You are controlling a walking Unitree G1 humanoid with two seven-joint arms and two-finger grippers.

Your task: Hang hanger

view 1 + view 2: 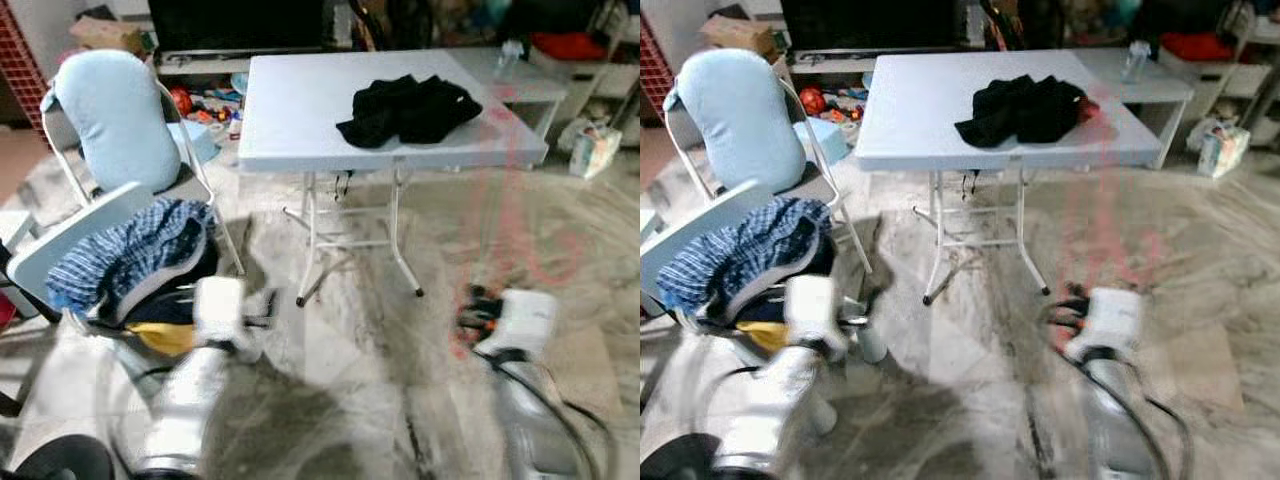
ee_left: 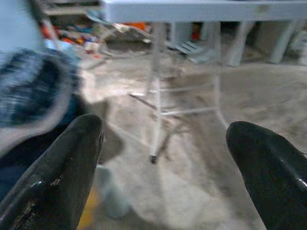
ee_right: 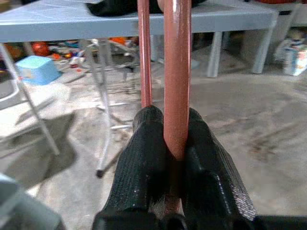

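A reddish-pink hanger stands up between the fingers of my right gripper, which is shut on it. In the eye views the hanger is only a faint pink smear rising from the right gripper, low over the floor to the right of the table legs. My left gripper is open with nothing between its fingers. It hangs low beside a chair piled with clothes.
A white folding table stands ahead with a black garment on it. A folding chair with a light blue cushion is at the left. Clutter and shelves line the back wall. Marble floor lies open at right.
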